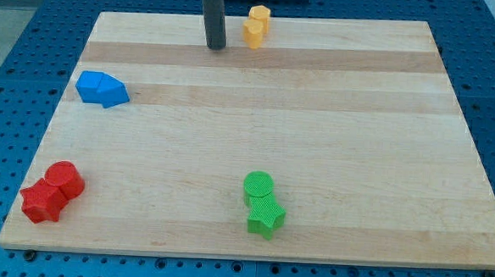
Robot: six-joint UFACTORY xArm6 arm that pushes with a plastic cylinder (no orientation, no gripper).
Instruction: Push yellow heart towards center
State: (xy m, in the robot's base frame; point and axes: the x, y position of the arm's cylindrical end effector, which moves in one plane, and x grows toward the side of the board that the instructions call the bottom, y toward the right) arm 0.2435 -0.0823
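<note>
Two yellow blocks stand touching near the view's top edge of the wooden board (pixel 335 92), just right of the middle. The lower one (pixel 253 34) looks like the yellow heart. The upper one (pixel 259 14) is a blocky shape that I cannot make out. My dark rod comes down from the view's top, and my tip (pixel 216 46) rests on the board a short way to the left of the yellow pair. It is a little lower than the pair and does not touch it.
Two blue blocks (pixel 102 89) sit together at the left edge. A red pair (pixel 52 193) sits at the bottom left corner. A green round block (pixel 259 186) touches a green star (pixel 265 217) at the bottom centre.
</note>
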